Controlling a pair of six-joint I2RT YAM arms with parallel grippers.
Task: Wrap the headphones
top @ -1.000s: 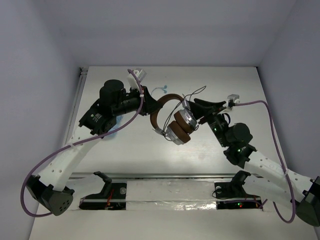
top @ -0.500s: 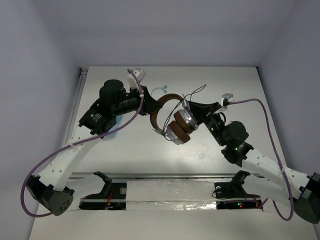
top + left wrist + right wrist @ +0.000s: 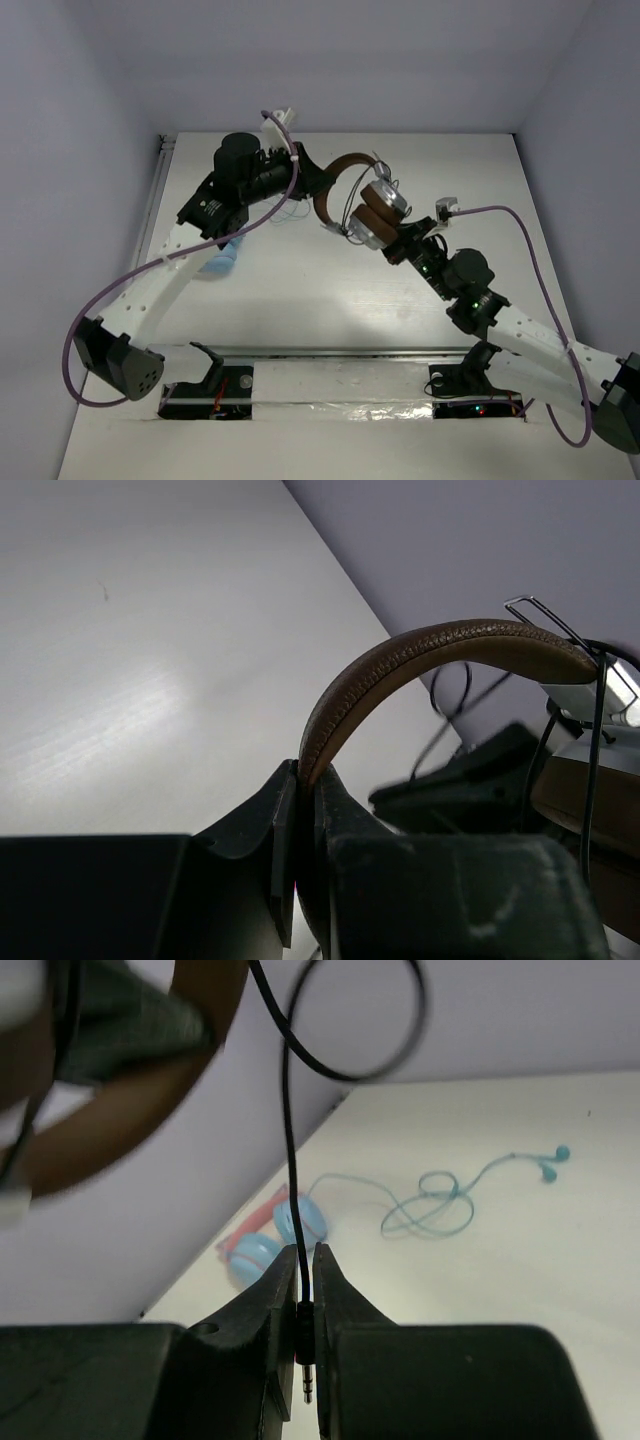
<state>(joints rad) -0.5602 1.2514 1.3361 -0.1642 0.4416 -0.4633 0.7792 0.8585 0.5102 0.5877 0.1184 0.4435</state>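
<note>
left gripper (image 3: 305,780) clamped on the headband (image 3: 420,650) of the headphones (image 3: 365,205); right gripper (image 3: 303,1260) pinched on the cable (image 3: 288,1110) by its plug. headphones held between them, above the table (image 3: 300,300) near its far edge.

Nothing legible — no lettering, brand or number can be read on the headphones (image 3: 375,215) or the table (image 3: 300,290).

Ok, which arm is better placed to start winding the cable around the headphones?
Probably the right. Its jaws pinch the cable above the plug, free to loop it, while the left arm's jaws clamp the headband, holding the headphones up.
</note>
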